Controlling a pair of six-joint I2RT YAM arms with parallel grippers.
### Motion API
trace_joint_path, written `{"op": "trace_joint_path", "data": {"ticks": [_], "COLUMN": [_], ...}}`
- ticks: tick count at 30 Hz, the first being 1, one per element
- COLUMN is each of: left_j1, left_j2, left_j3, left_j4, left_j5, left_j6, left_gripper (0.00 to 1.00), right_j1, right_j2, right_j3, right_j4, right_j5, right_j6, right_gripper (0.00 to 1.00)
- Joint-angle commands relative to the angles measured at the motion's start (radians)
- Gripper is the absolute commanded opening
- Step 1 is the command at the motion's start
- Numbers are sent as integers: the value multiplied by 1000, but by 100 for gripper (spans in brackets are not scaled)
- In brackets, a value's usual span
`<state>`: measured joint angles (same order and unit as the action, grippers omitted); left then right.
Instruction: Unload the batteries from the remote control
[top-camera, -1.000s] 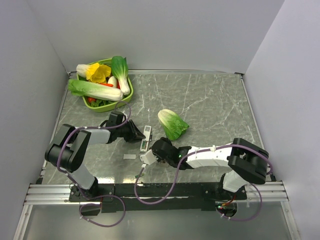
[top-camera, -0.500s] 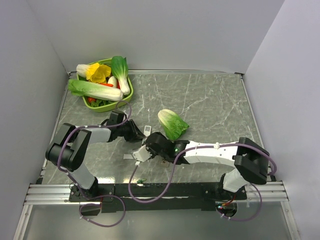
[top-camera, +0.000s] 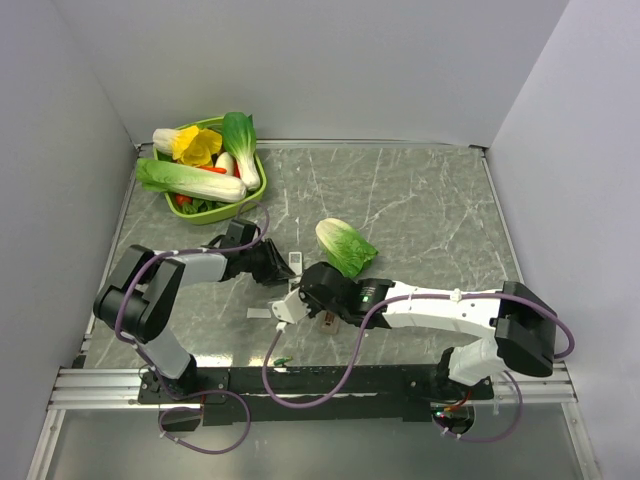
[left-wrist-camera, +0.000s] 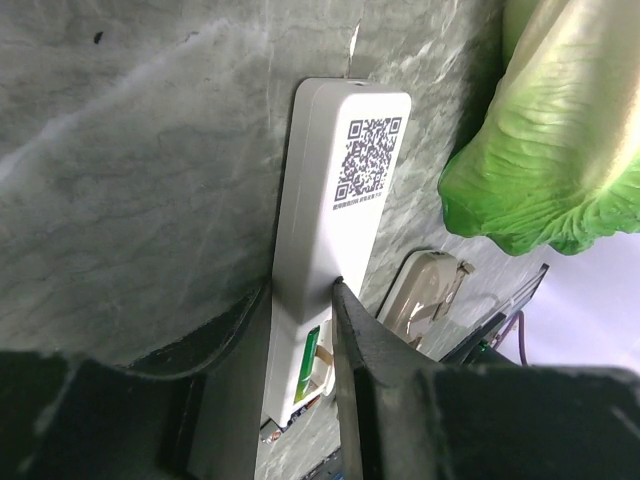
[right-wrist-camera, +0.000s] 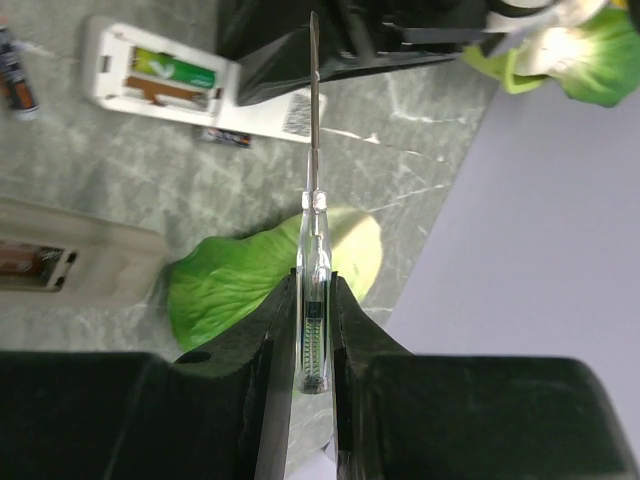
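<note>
Seen from above, the remote control (top-camera: 294, 262) lies on the worktop (top-camera: 430, 210) just left of centre, beside the cabbage (top-camera: 345, 247), with the left fingers (top-camera: 268, 266) against it.

In the left wrist view it lies back up at centre. The left fingers (left-wrist-camera: 355, 360) stand narrow and seem to pinch its lower end, where a green battery (left-wrist-camera: 313, 355) shows.

In the right wrist view the right fingers (right-wrist-camera: 270, 340) clamp a screwdriver (right-wrist-camera: 313, 250). The remote control (right-wrist-camera: 110, 60) sits upper left, with a dark battery (right-wrist-camera: 225, 137) loose just below it.
</note>
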<state>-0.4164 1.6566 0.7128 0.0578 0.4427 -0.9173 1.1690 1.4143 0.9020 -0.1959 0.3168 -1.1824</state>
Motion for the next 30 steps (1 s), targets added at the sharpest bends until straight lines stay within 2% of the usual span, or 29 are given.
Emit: {"op": "trace_joint_path", "data": {"ticks": [1,30], "left_j1": [-32,-51], "left_j2": [28,68], "left_j3": [17,7], "left_j4": [-23,-3], "left_j5": [10,-2], "left_j6": [12,18], "left_gripper": [33,29], "right_j1": [8,12], "right_j2": [5,84], "right_j3": [31,29], "right_j4": [-94,-169], "right_j5": [-22,7], "right_j6": [27,35], "right_gripper": [0,0]}}
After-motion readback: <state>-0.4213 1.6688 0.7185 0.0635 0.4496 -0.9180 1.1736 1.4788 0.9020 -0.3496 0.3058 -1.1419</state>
